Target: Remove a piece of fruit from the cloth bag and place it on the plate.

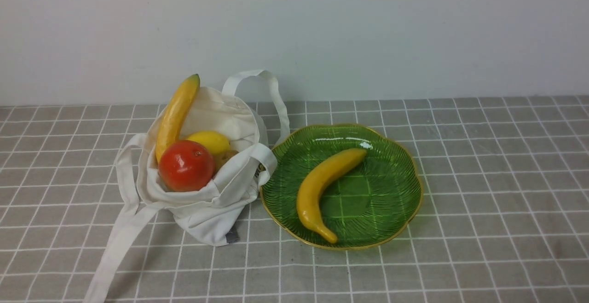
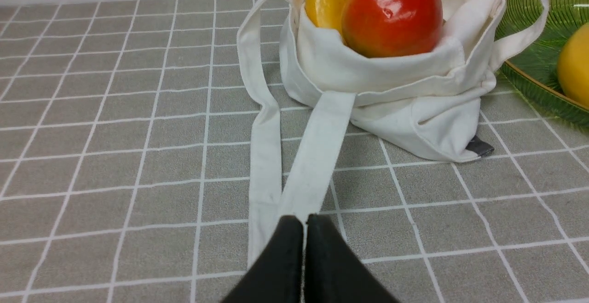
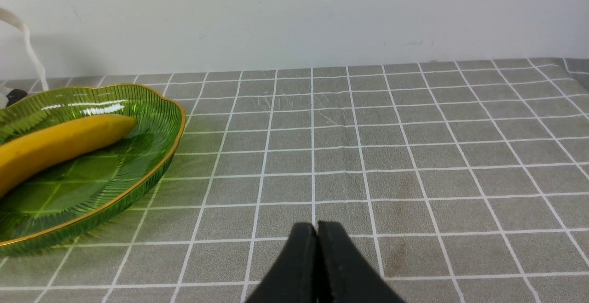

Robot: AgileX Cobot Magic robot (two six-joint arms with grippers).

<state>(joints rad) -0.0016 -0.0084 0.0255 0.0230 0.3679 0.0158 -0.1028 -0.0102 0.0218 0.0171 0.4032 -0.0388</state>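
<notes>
Lying across the translucent green ribbed plate [image 1: 395, 174] with scalloped gold rim: one plump, curved, all-yellow glossy banana [image 1: 322, 188], pointed end toward the camera. Just left, touching the plate's rim: off-white cloth tote bag [image 1: 216, 202], holding a straighter green-tipped banana [image 1: 176, 112], round red fruit [image 1: 186, 165] and yellow lemon [image 1: 209, 140]. Grey checked tablecloth [image 1: 483, 211] beneath. Left gripper [image 2: 304, 222]: black fingers pressed together, empty, over a strap. Right gripper [image 3: 317, 229]: pressed together, empty.

- Grey checked tablecloth [image 1: 497, 192] right of the translucent green ribbed plate [image 1: 395, 165] lies open.
- Off-white cloth bag [image 1: 216, 206] touches the plate's left rim; long strap handle [image 1: 115, 243] trails forward.
</notes>
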